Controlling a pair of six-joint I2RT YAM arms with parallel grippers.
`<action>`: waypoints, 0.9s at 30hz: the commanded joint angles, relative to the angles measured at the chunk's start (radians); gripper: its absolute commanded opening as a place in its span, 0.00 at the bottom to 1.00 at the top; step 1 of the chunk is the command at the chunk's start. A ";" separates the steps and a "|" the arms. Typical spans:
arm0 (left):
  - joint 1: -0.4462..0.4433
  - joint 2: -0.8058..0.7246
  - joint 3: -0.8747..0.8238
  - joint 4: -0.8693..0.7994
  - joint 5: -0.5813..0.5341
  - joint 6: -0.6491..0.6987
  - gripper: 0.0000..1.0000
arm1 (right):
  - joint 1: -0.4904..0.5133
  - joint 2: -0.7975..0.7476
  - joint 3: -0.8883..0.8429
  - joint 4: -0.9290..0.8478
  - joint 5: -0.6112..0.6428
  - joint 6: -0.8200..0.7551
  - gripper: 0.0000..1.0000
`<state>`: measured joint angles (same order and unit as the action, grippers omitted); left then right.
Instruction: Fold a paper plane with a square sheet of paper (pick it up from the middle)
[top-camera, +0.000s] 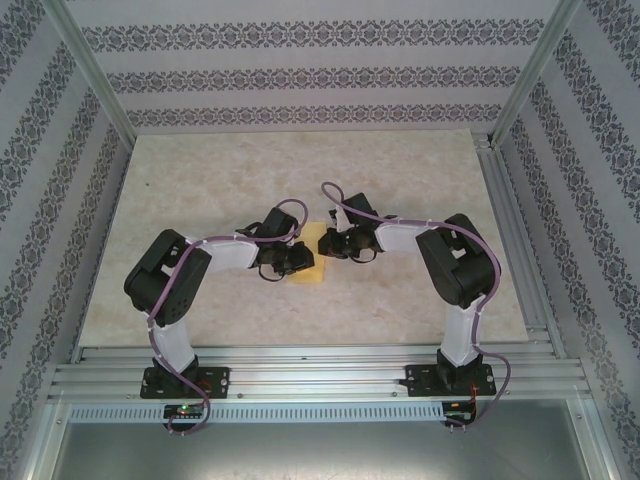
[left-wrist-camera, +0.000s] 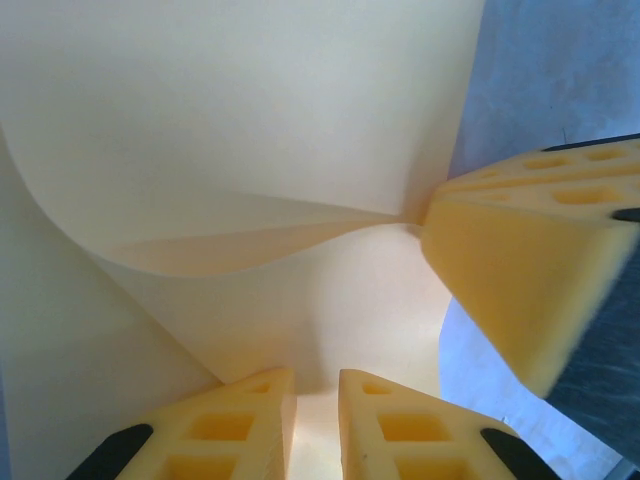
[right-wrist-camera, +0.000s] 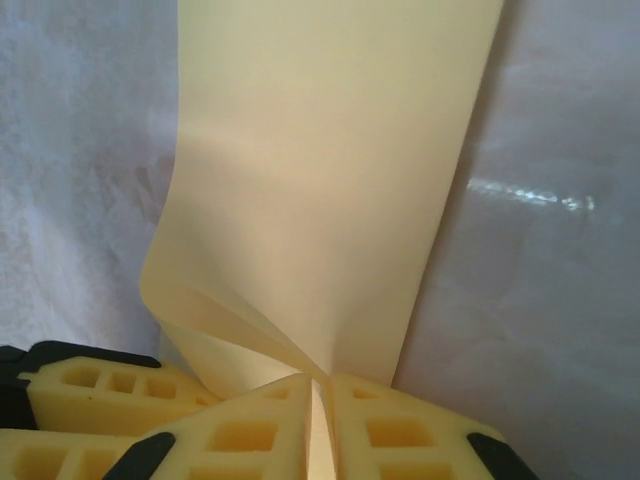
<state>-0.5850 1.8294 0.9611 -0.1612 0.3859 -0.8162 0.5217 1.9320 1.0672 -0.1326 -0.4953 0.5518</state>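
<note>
Centrally, the square sheet of paper (top-camera: 308, 262) lies on the pale marbled table (top-camera: 300, 170), caught between the two arms' black heads. From the top camera it is a small plain yellow patch with straight edges, half covered. The left gripper (top-camera: 290, 262) sits on its left side and the right gripper (top-camera: 335, 243) at its upper right.

The wrist cameras show what that high view hides, which is that the paper is not flat. In the left wrist view the sheet (left-wrist-camera: 250, 120) rises as a broad pale wall, with a soft curved flap sweeping in from the left. That flap narrows to a point at the right, where it meets one of the right gripper's yellow foam fingers (left-wrist-camera: 510, 270). The left gripper (left-wrist-camera: 318, 385) has its own two pads drawn close, leaving a thin slot into which the paper runs, but it does not yet pinch the sheet.

In the right wrist view the sheet (right-wrist-camera: 320, 150) is a tall strip running away over the table, its left edge curling over near the bottom. The layers gather into a tight crease exactly where the right gripper (right-wrist-camera: 320, 385) presses its two pads together on them. One of the left gripper's honeycombed fingers (right-wrist-camera: 100, 395) lies just beside, at lower left.

Purple cables (top-camera: 290, 210) loop along both arms, and patterned wallpaper (top-camera: 300, 80) lines the walls.
</note>
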 joint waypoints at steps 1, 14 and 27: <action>-0.016 0.033 0.022 -0.102 -0.076 0.020 0.21 | 0.000 -0.096 0.015 -0.022 0.060 0.044 0.19; -0.028 0.031 0.012 -0.115 -0.123 -0.020 0.17 | 0.101 -0.245 -0.126 -0.002 0.135 0.213 0.12; -0.029 0.021 -0.018 -0.083 -0.131 -0.057 0.15 | 0.179 -0.182 -0.195 0.059 0.116 0.304 0.08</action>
<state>-0.6037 1.8339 0.9779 -0.2035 0.3199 -0.8513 0.6857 1.7267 0.8871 -0.0917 -0.3897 0.8345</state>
